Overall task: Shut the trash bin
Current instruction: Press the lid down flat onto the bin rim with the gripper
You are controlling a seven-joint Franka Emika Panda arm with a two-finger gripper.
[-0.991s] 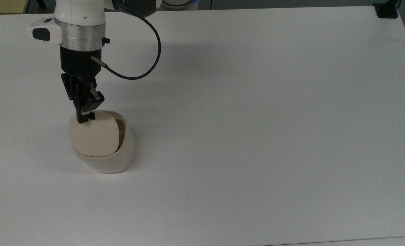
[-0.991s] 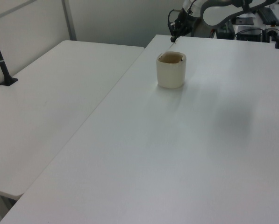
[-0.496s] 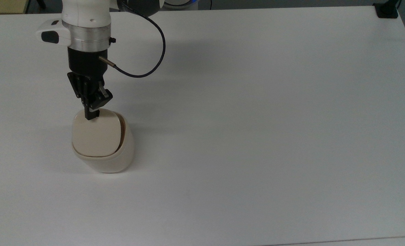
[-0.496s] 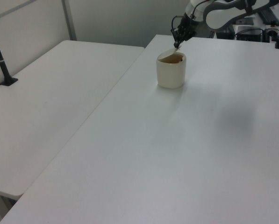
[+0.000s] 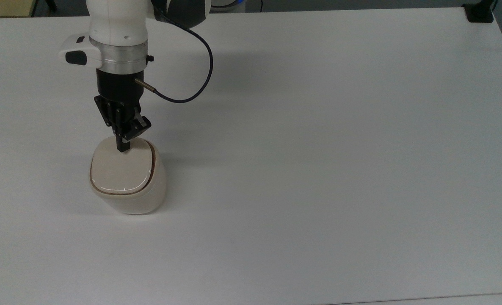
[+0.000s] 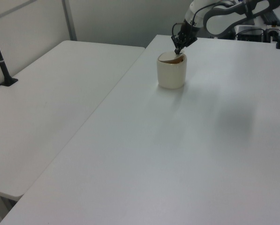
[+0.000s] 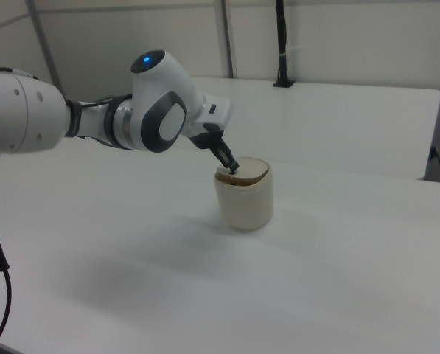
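Note:
The cream trash bin (image 5: 128, 199) stands on the white table at the top view's left. Its lid (image 5: 122, 169) lies almost flat, with a thin dark seam around the rim. My gripper (image 5: 123, 147) points down with its black fingers shut together, the tip touching the lid's far edge. In the left view the gripper (image 6: 178, 50) sits on top of the trash bin (image 6: 171, 74), whose lid looks slightly tilted. The right view has the trash bin (image 7: 244, 198) with the gripper (image 7: 233, 169) on the lid, and a brown gap on the right view's left.
The white table (image 5: 318, 148) stretches wide to the top view's right. A black clamp (image 5: 479, 12) sits at its far right corner. A dark cable (image 5: 191, 91) loops beside the wrist. A second table (image 6: 50, 93) with a black post (image 6: 1, 61) adjoins.
The gripper has moved to the top view's right and down, and the lid has swung from raised and tilted to almost flat on the bin.

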